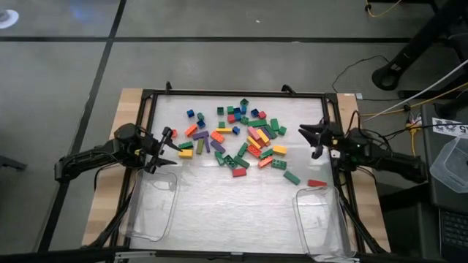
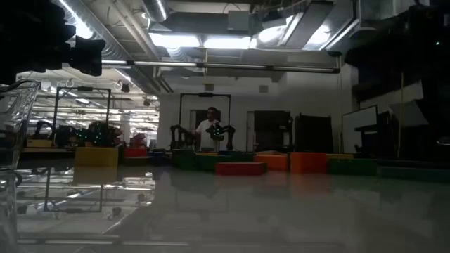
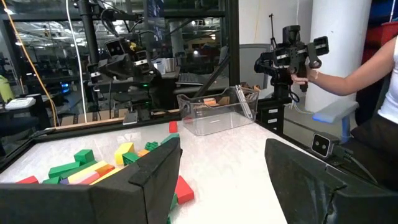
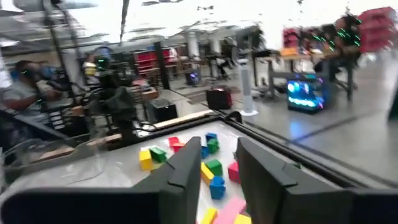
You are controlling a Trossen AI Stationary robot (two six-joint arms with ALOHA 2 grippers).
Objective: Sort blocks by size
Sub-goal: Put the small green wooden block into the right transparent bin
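Observation:
The blocks (image 1: 238,142) lie in a loose, many-coloured heap on the white table top, toward its far half; a green one (image 1: 292,177) and a red one (image 1: 316,183) rest apart nearer the right. My left gripper (image 1: 167,148) stands open at the heap's left edge, level, pointing toward the blocks (image 3: 93,167), with nothing between its fingers (image 3: 155,171). My right gripper (image 1: 313,140) stands open at the heap's right side, level too; in its wrist view blocks (image 4: 212,167) show beyond the gap between its fingers (image 4: 186,165).
A clear tub (image 1: 150,208) sits at the near left and another (image 1: 322,223) at the near right. A black frame (image 1: 234,93) rims the table. Beyond the table a person (image 3: 373,93) holds up a black device.

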